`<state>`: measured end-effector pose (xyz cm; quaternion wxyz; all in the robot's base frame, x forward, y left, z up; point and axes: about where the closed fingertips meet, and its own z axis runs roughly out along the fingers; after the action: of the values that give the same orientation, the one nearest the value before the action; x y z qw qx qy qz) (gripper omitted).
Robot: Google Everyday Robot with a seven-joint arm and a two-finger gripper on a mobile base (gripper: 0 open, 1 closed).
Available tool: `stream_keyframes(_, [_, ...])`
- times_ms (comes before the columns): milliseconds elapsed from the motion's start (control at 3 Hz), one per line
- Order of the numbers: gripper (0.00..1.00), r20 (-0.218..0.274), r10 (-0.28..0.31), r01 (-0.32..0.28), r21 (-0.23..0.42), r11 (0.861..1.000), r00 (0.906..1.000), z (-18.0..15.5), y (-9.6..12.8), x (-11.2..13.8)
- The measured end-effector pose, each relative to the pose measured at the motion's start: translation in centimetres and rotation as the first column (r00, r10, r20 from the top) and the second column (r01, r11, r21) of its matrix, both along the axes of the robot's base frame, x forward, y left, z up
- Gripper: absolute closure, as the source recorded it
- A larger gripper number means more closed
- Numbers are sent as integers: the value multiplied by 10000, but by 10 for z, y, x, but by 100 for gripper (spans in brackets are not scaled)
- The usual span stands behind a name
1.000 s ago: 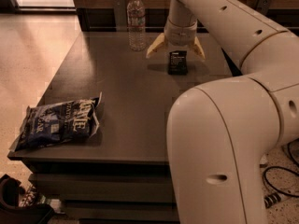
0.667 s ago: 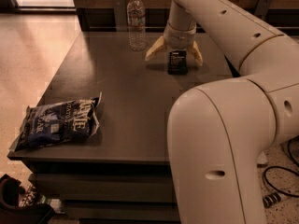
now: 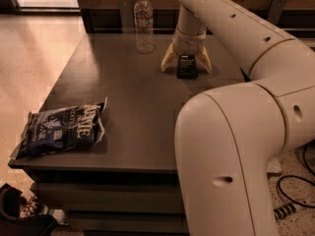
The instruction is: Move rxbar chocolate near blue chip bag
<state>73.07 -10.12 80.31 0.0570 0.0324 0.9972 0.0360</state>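
The rxbar chocolate [image 3: 187,67] is a small black wrapper at the far middle of the dark table [image 3: 128,92]. My gripper [image 3: 186,68] reaches down over it, with one yellowish finger [image 3: 168,60] on each side of the bar, spread apart. The blue chip bag [image 3: 61,130] lies flat at the table's front left corner, far from the bar and the gripper.
A clear plastic water bottle [image 3: 144,23] stands upright at the back of the table, left of the gripper. My large white arm [image 3: 236,146] fills the right foreground. Cables [image 3: 295,191] lie on the floor at the right. A dark object [image 3: 19,215] sits at the lower left.
The gripper has settled slightly lower around the bar; the bar, the bag and the bottle have not moved.
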Motion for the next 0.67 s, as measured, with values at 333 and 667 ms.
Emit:
stream_keyframes(333, [57, 4, 1, -1, 3, 10000, 10000, 4, 0, 0])
stream_keyframes(667, [82, 4, 0, 0, 2, 10000, 10000, 14, 0, 0])
